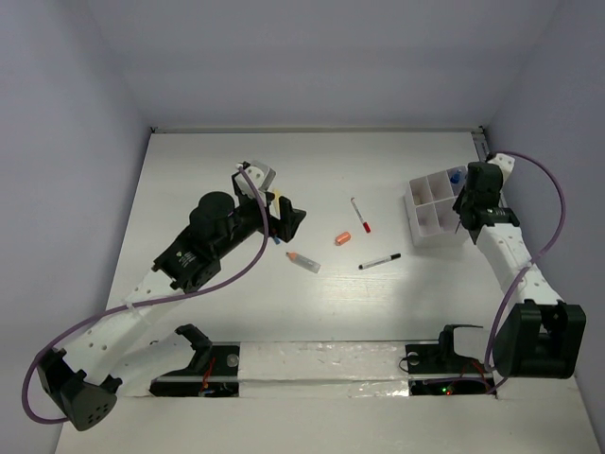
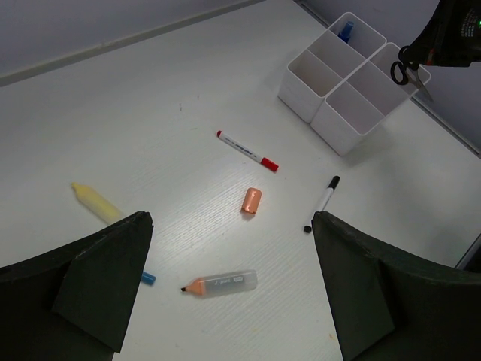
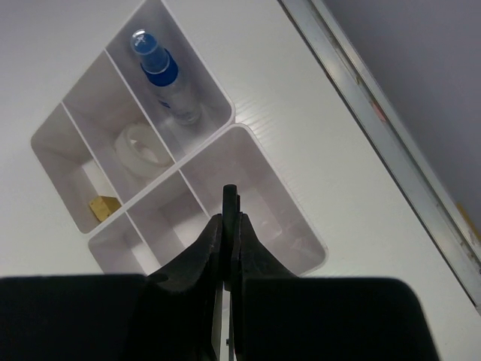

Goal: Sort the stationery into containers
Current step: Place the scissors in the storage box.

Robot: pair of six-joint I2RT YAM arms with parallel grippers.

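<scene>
My right gripper (image 3: 231, 226) is shut on the black-handled scissors (image 3: 231, 197) and holds them above the white containers (image 3: 279, 197); from the left wrist they hang over the box's right corner (image 2: 410, 72). The compartments hold a blue-capped clear bottle, a tape roll (image 3: 140, 147) and a small eraser block (image 3: 103, 207). My left gripper (image 2: 230, 226) is open above the table, nothing between its fingers. Below it lie an orange-tipped crayon (image 2: 220, 283), an orange cap (image 2: 251, 201), a red-capped pen (image 2: 247, 151), a black marker (image 2: 323, 201), a cream stick (image 2: 96, 202) and a blue pen tip (image 2: 147, 277).
The containers (image 1: 430, 203) stand at the table's right side, close to the side wall and its metal rail (image 3: 383, 128). The loose items lie in the middle of the table (image 1: 340, 284), between the two arms. A purple cable (image 1: 548, 203) loops beside the right arm.
</scene>
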